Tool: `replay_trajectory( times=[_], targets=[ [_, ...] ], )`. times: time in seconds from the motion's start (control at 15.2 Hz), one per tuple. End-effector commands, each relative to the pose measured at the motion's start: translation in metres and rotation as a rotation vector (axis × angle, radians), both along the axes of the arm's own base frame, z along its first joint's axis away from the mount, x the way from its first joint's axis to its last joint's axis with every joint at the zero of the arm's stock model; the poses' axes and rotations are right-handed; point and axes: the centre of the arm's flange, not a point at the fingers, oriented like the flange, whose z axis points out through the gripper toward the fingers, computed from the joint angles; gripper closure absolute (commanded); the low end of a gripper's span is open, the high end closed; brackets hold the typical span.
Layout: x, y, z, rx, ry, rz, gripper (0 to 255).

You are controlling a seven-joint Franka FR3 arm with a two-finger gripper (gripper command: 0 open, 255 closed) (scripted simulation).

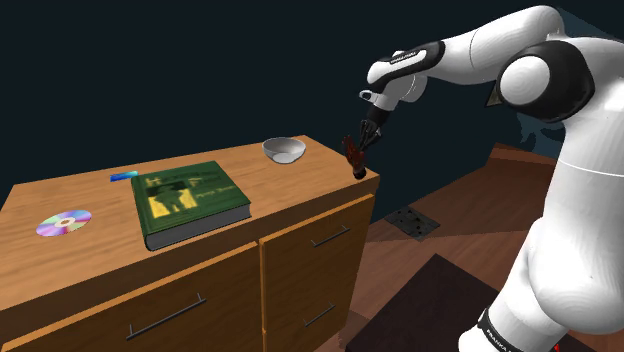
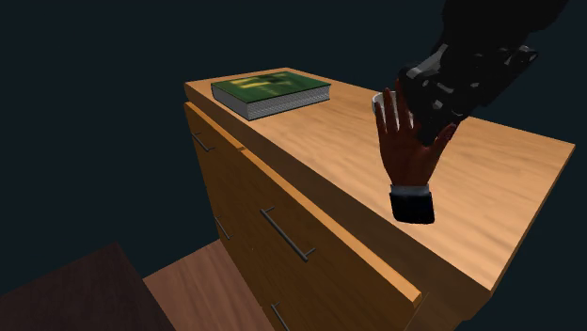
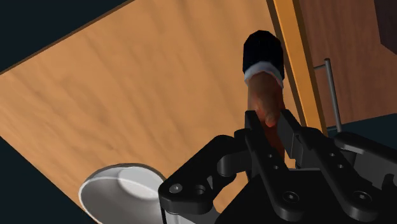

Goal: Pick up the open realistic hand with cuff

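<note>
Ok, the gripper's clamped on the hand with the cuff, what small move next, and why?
Probably a short straight lift with the gripper shut. It clasps the hand by the fingers, and the cuff hangs low over the dresser top by its front edge, so rising would clear the wood.

dim, evenly lit, soft shadows

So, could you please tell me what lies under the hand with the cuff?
Bare wooden dresser top, near its front edge; the pincer clasps the hand, cuff downward. The patch directly beneath the cuff is bare.
</note>
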Motion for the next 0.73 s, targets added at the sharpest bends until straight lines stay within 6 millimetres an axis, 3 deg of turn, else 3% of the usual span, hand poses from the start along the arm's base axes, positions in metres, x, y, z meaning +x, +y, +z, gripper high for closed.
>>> replay_trajectory(
  times=[0.0,0.53,0.66],
  targets=[
    [0.000,0.000,0.012,0.000,0.000,0.000,255],
    [0.000,0.000,0.054,0.000,0.000,0.000,255],
    [0.000,0.000,0.055,0.000,0.000,0.000,255]
  ],
)
